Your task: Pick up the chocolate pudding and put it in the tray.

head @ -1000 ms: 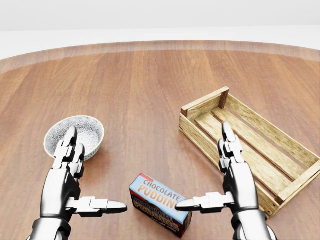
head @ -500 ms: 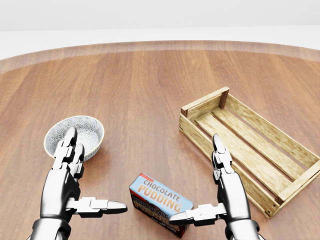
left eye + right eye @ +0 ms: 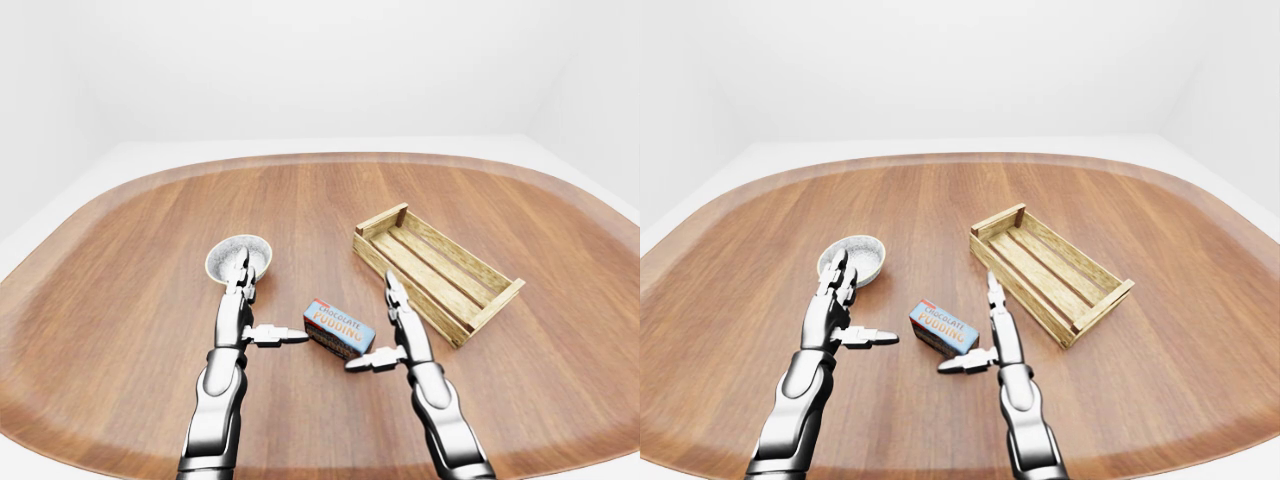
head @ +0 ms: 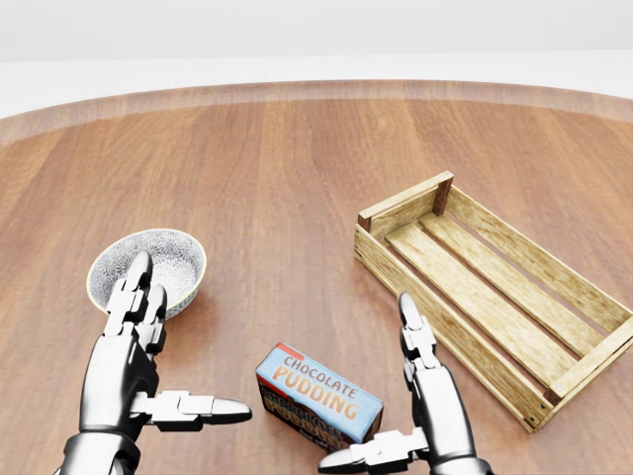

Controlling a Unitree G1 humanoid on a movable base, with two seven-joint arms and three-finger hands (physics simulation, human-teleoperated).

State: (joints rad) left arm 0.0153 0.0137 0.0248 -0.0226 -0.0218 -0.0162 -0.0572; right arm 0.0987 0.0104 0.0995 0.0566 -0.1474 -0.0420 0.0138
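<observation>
Chocolate pudding box (image 4: pixel 318 404) lies on wooden counter (image 4: pixel 297 178), near edge, between both hands. Right hand (image 4: pixel 420 411) just right of box, fingers spread apart, thumb reaching under box's near right corner; contact unclear. Left hand (image 4: pixel 138 366) left of box, fingers apart, thumb pointing at it, clear gap. Wooden tray (image 4: pixel 490 297) far right, apart from box. Patterned bowl (image 4: pixel 148 267) far left, behind left hand.

head view's bottom edge cuts off right hand (image 4: pixel 415 421) at the wrist.

one pudding box (image 4: pixel 318 403), one wooden tray (image 4: pixel 554 381), one patterned bowl (image 4: pixel 168 259), two hands, left hand (image 4: pixel 138 356), right hand (image 4: pixel 420 416), one worktop (image 4: pixel 297 168)
</observation>
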